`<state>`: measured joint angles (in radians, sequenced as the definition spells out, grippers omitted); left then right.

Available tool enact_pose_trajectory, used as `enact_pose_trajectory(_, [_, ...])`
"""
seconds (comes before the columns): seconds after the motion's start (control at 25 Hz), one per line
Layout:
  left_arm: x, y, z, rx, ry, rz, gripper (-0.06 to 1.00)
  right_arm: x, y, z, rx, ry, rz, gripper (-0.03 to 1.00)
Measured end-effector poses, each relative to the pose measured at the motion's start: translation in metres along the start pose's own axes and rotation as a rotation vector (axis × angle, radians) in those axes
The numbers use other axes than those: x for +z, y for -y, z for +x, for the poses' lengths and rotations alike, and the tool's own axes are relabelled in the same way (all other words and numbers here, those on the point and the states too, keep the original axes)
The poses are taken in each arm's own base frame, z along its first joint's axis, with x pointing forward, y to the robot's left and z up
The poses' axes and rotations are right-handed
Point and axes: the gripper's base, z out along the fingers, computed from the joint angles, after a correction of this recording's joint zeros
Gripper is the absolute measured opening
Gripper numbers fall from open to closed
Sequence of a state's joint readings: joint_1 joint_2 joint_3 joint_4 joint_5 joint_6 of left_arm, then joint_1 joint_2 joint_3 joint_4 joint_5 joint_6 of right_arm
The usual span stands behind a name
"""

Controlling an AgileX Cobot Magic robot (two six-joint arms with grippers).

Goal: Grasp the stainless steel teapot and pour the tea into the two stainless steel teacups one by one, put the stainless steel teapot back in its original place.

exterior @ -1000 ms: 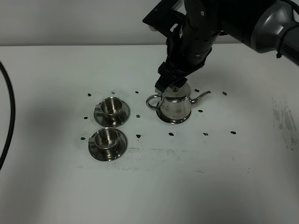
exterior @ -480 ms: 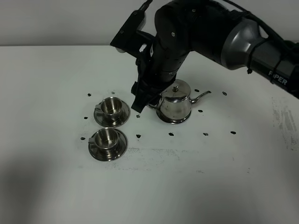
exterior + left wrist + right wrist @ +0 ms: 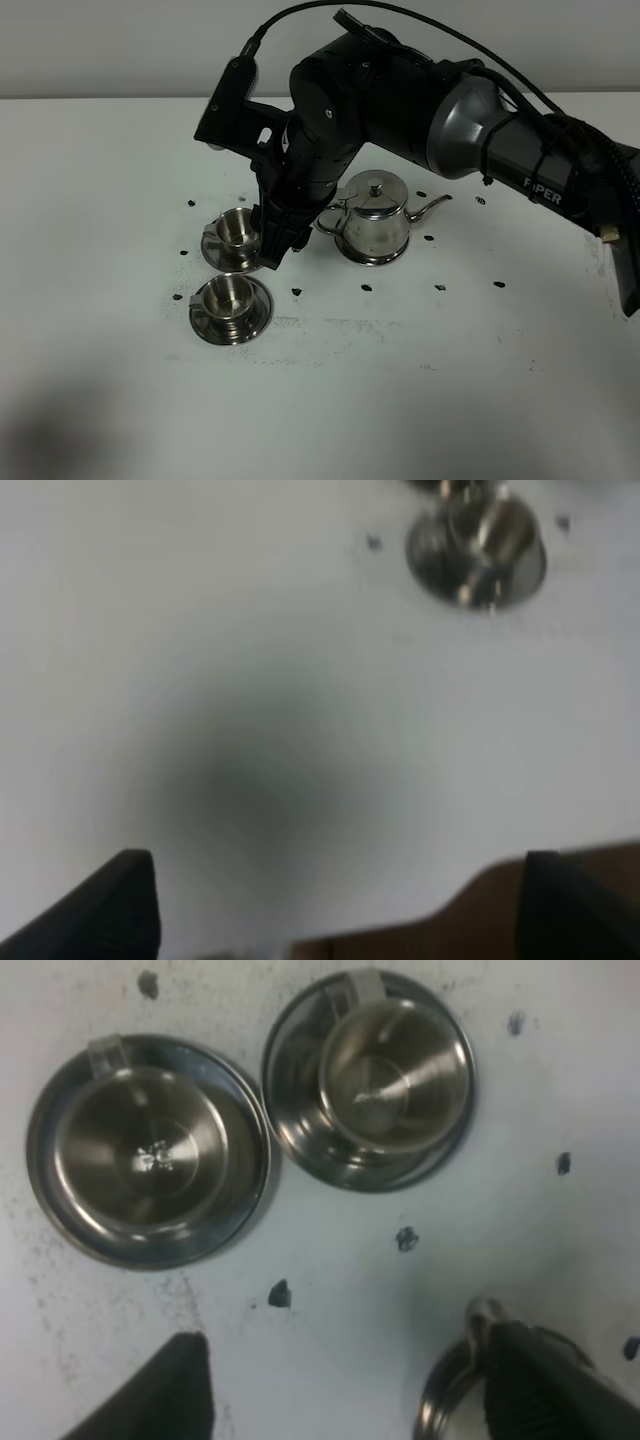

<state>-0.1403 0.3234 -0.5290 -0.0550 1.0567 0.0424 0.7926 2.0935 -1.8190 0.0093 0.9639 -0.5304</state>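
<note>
The stainless steel teapot point(image 3: 376, 222) stands upright on its flat round tray point(image 3: 375, 259), spout pointing right. The two stainless steel teacups sit on saucers to its left: the far one point(image 3: 238, 230) point(image 3: 395, 1072) and the near one point(image 3: 229, 298) point(image 3: 145, 1150). Both look dry inside; no tea shows. My right gripper point(image 3: 272, 252) point(image 3: 350, 1400) is open and empty, low between the far cup and the teapot's loop handle point(image 3: 478, 1316). My left gripper point(image 3: 340, 910) is open and empty over bare table, with one cup point(image 3: 478, 545) blurred ahead.
Small black marks point(image 3: 297, 291) dot the white table point(image 3: 400, 380) around the cups and the teapot. The right arm's dark body point(image 3: 380, 90) reaches over the table behind the teapot. A brown strip point(image 3: 480, 920) shows past the table edge in the left wrist view.
My right gripper has swung left and down, from above the teapot's lid to beside the far cup. The teapot and both cups have not moved.
</note>
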Motion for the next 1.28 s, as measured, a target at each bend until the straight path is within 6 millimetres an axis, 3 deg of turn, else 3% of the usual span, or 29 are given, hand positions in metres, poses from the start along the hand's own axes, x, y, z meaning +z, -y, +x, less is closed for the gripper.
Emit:
enact_pose_trajectory(0.12, [0.014, 0.000, 0.011, 0.004, -0.063, 0.007, 0.69, 0.011, -0.001, 0.002, -0.012, -0.019, -0.009, 0.56])
enact_pose_trajectory(0.36, [0.016, 0.000, 0.014, 0.004, -0.068, 0.006, 0.69, 0.032, -0.001, 0.005, -0.028, -0.054, -0.016, 0.56])
enact_pose_trajectory(0.56, [0.014, 0.000, 0.016, 0.004, -0.044, 0.005, 0.69, 0.028, 0.002, -0.001, -0.057, -0.031, 0.000, 0.56])
enact_pose_trajectory(0.92, [-0.008, 0.001, 0.036, -0.069, 0.183, -0.086, 0.69, 0.030, 0.017, -0.017, -0.108, -0.033, 0.055, 0.56])
enact_pose_trajectory(1.08, [-0.014, 0.003, 0.042, -0.076, 0.248, -0.104, 0.69, 0.033, 0.021, -0.014, -0.128, -0.047, 0.061, 0.56])
enact_pose_trajectory(1.28, [-0.014, 0.003, 0.043, -0.084, 0.250, -0.112, 0.69, 0.033, 0.041, -0.001, -0.071, -0.050, 0.057, 0.56])
